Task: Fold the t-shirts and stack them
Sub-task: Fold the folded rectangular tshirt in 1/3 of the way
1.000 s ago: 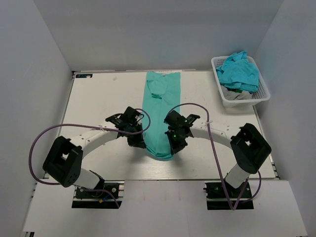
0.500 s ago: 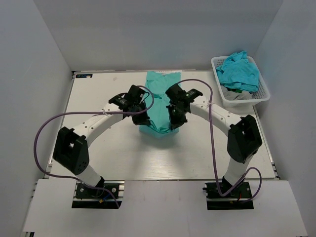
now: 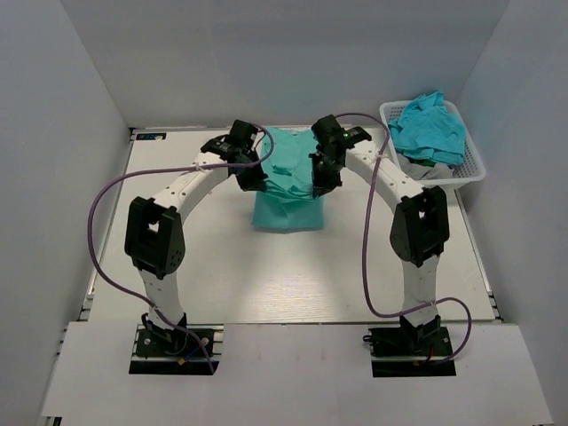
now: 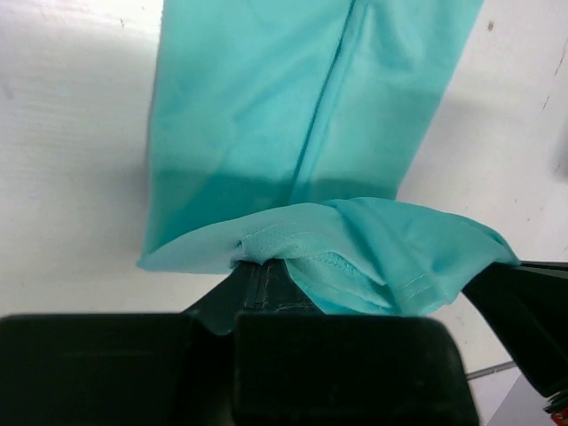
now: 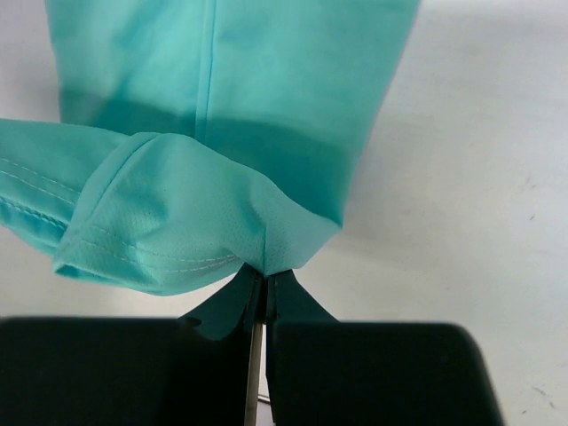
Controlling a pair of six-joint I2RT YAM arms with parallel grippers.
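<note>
I held the teal t-shirt doubled over, centre frame.
My left fingers and right fingers each pinched its hem.

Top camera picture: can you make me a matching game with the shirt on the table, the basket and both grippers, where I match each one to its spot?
Things:
1. t-shirt
2. basket
3. left gripper
4. right gripper

Places:
A. white, at the far right
B. shut on the hem's left corner
C. shut on the hem's right corner
D. in the middle, doubled over itself

Pairs: 1-D, 2-A, 3-B, 4-C
</note>
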